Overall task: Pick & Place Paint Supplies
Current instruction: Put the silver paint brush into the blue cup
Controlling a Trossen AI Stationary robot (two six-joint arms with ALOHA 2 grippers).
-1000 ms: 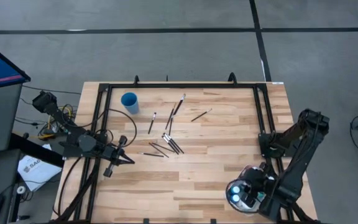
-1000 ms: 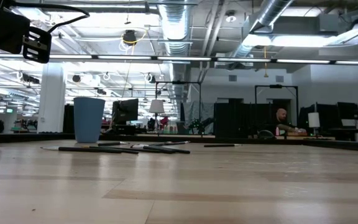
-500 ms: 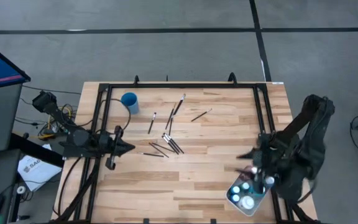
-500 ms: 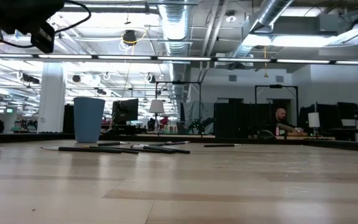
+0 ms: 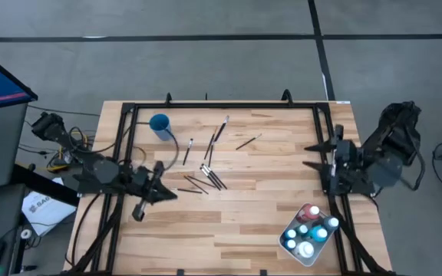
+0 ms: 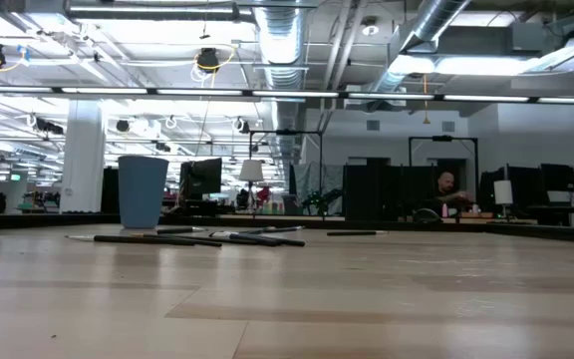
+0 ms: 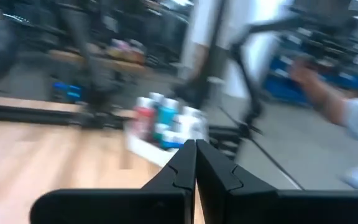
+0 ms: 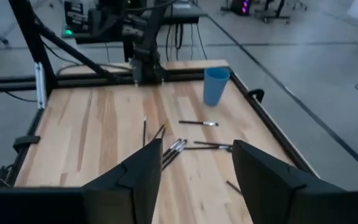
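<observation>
Several thin dark-handled paintbrushes (image 5: pixel 206 170) lie scattered flat on the wooden table's middle; the right wrist view shows the brushes (image 8: pixel 185 147) too. Small paint bottles (image 5: pixel 310 228) stand upright in a white tray (image 5: pixel 288 244) near the front right corner. In the left wrist view the bottles (image 7: pixel 164 118) look blurred. My left gripper (image 5: pixel 172 193) is shut and empty, left of the brushes, pointing toward them. My right gripper (image 5: pixel 305 156) hovers open and empty beyond the tray, at the right side, pointing toward the table's left. Its fingers (image 8: pixel 148 163) frame the brushes from afar.
A blue cup (image 5: pixel 159 124) stands at the far left, also seen as the cup (image 8: pixel 215 85) in the right wrist view. A black frame (image 5: pixel 129 146) runs along the table's edges. A person's arm (image 7: pixel 328 93) shows beyond the table in the left wrist view.
My right gripper has risen from over the tray, gone toward the far edge and turned to point toward the table's left, leaving the tray and bottles uncovered. My left gripper has risen out of the low view and shifted slightly toward the brushes.
</observation>
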